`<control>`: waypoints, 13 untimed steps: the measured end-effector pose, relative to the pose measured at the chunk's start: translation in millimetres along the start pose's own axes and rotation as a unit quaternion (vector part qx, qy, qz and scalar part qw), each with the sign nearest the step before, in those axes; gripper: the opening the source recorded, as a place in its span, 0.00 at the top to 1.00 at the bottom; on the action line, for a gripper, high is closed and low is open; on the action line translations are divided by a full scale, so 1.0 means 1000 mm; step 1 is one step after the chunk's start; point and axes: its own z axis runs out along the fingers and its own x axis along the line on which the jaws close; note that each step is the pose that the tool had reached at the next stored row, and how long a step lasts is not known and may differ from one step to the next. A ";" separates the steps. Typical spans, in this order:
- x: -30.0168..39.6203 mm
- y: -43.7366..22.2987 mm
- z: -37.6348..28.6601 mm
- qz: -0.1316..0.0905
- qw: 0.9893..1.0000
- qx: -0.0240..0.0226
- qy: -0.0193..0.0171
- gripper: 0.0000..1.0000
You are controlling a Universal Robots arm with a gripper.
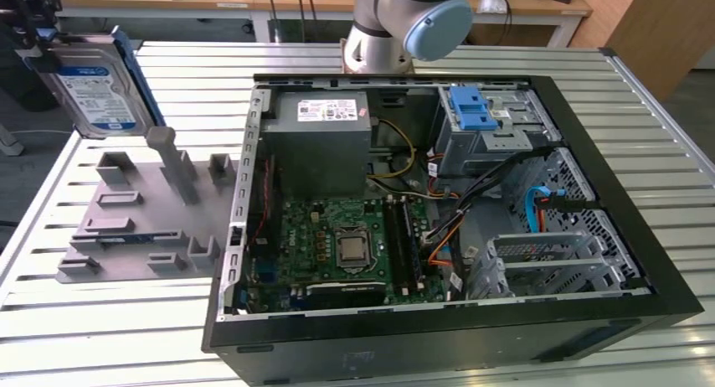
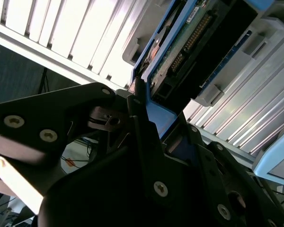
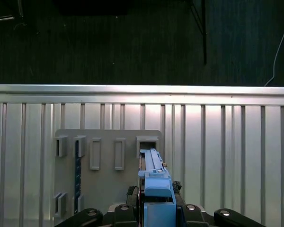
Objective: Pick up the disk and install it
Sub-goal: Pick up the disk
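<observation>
The disk (image 1: pixel 99 90), a silver drive with a white-and-blue label in a blue carrier, hangs in the air at the exterior view's far left, above the back of the grey holder plate (image 1: pixel 134 215). My gripper (image 1: pixel 37 33) is shut on its upper end. In the second wrist view the black fingers (image 2: pixel 146 142) clamp the blue carrier (image 2: pixel 156 118), and the disk's circuit-board side (image 2: pixel 189 42) faces the camera. The first wrist view looks down the disk's edge (image 3: pixel 154 175), which stands over the holder plate (image 3: pixel 106 189).
An open computer case (image 1: pixel 447 337) lies on the slatted metal table (image 1: pixel 100 328), to the exterior view's right of the holder plate. Inside are a motherboard (image 1: pixel 347 245), a grey power supply box (image 1: pixel 318 140), cables, and a drive cage with a blue latch (image 1: pixel 475 115). The arm's base (image 1: pixel 397 27) stands behind.
</observation>
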 end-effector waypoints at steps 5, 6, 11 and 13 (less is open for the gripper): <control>0.0000 0.0000 -0.0016 0.000 1.000 0.000 0.000 0.64; 0.0000 0.0000 -0.0017 0.000 1.000 0.000 0.000 0.64; 0.0000 0.0000 -0.0024 0.000 1.000 0.000 0.000 0.64; 0.0000 0.0001 -0.0029 0.000 1.000 0.000 0.000 0.64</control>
